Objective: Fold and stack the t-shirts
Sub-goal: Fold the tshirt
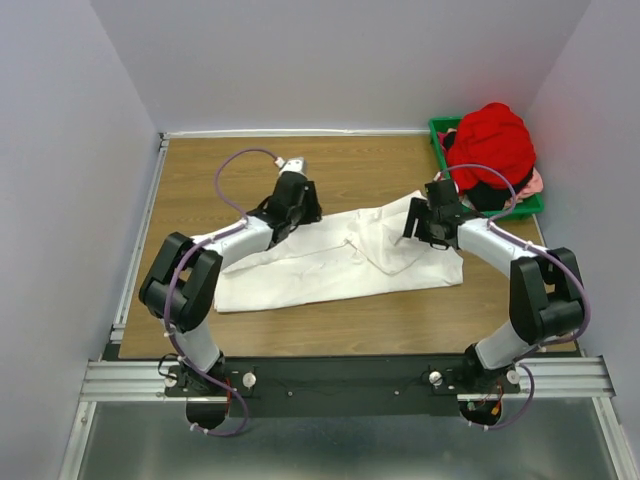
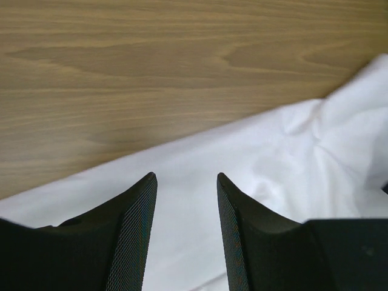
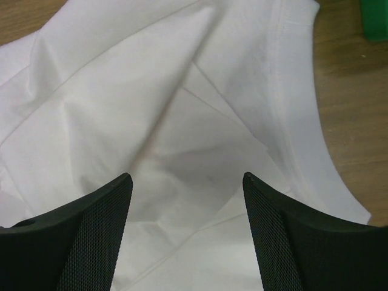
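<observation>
The left fingers [image 2: 142, 206] stood apart with nothing between them, poised over the far part of the white tee [image 1: 320, 265], close to its far edge where bare worktop [image 1: 350, 170] began. The right fingers [image 3: 109, 206] gaped wider, also empty, above a creased fold near the tee's stitched hem at its right end. The tee lay spread and rumpled across the middle of the worktop, between the two arms. In the far right corner a red tee [image 1: 490, 140] was heaped in the green bin [image 1: 437, 128].
</observation>
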Robot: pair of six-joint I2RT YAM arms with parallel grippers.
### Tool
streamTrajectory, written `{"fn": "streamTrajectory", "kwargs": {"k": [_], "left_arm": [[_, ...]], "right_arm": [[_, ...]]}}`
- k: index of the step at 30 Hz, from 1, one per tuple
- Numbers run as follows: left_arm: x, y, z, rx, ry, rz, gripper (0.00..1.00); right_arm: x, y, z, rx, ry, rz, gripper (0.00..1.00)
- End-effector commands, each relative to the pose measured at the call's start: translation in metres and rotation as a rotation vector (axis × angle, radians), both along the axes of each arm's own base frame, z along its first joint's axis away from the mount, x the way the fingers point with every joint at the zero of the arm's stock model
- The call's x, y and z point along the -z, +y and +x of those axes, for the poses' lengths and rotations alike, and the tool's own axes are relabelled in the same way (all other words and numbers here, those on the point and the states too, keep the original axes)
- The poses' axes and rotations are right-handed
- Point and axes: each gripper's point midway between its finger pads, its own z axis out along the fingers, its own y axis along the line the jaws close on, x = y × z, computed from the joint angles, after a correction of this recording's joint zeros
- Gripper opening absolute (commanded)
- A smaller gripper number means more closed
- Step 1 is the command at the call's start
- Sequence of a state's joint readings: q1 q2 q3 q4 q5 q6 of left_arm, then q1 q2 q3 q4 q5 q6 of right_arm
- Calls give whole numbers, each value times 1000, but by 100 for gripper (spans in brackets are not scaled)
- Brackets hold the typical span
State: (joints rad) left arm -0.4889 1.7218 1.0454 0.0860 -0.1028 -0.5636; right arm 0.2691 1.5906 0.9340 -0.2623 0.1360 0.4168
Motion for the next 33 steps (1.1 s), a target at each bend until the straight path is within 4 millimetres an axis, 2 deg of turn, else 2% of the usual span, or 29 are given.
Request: {"fn": "streamTrajectory", "kwargs": {"k": [1,2,5,6,7,11,12,15,21,25,30,33], "left_arm": [[-26,-65,-32,152,-54,13,52],[-31,-89,-44,208,-60,-2,52],[-33,-123,-59,284,-64,-34,52],[-33,-138,-70,322,-61,-40,52],[-30,-144,-73,338,-55,-40,52],[-42,-178,-94,444,-108,-70,52],[-42,-190,-107,486,-110,-80,52],[-39,-210,-120,548,-109,-102,50],[-26,-230,-136,602,-99,-97,49],[-7,-238,-142,615,-59,-70,47],[23,-233,-145,573,14,13,47],[33,-224,-145,528,36,63,47]], "right_arm": [[-5,-14,-11,30,-8,-15,80],[-6,-17,-13,37,-7,-16,79],[2,-19,-18,39,15,-14,76],[4,-19,-19,38,23,-10,75],[6,-18,-20,36,30,-7,75],[14,-18,-23,35,53,-2,71],[17,-20,-24,39,64,-10,69],[25,-25,-25,45,84,-22,67],[34,-29,-22,53,111,-16,63],[33,-29,-17,50,109,-8,61],[31,-28,-14,45,107,13,61],[31,-28,-14,43,107,22,61]]}}
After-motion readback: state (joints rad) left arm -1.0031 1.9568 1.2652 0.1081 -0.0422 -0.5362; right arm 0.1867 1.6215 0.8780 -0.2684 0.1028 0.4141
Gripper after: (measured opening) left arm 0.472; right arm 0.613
